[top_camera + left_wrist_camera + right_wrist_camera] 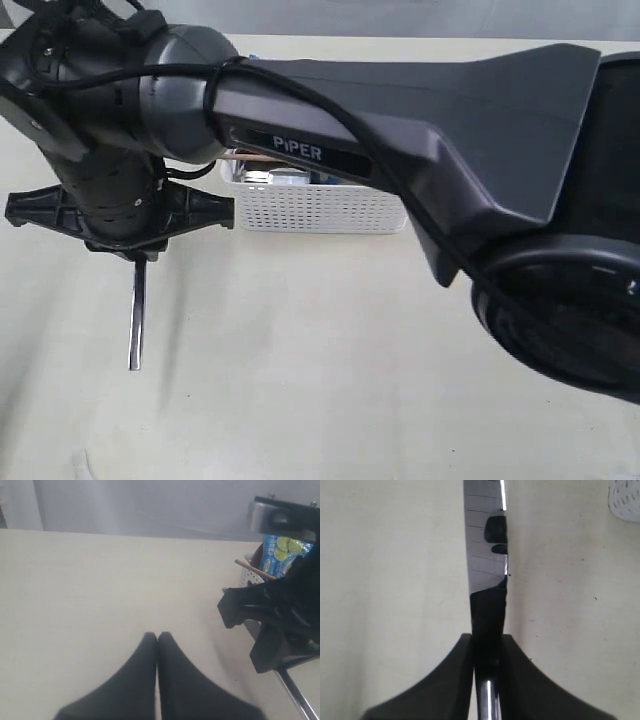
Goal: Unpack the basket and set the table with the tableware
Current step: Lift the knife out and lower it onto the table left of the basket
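The white perforated basket [320, 208] stands on the cream table [300, 380] at mid-back. My right arm reaches across to the left of it. The right gripper [140, 256] [487, 640] is shut on the handle of a steel knife [135, 322] [485, 555], whose blade points down toward the tabletop. My left gripper [157, 635] is shut with nothing in it, above bare table. In the left wrist view the basket [247, 577] shows with wooden chopsticks [255, 569] sticking out, and the knife [296, 694] hangs below the other gripper.
A blue chip bag [280, 552] stands in the basket, and something steel [262, 178] glints inside it. The right arm's dark body [420, 130] hides most of the basket's inside and the right of the exterior view. A corner of the basket [626, 495] shows in the right wrist view.
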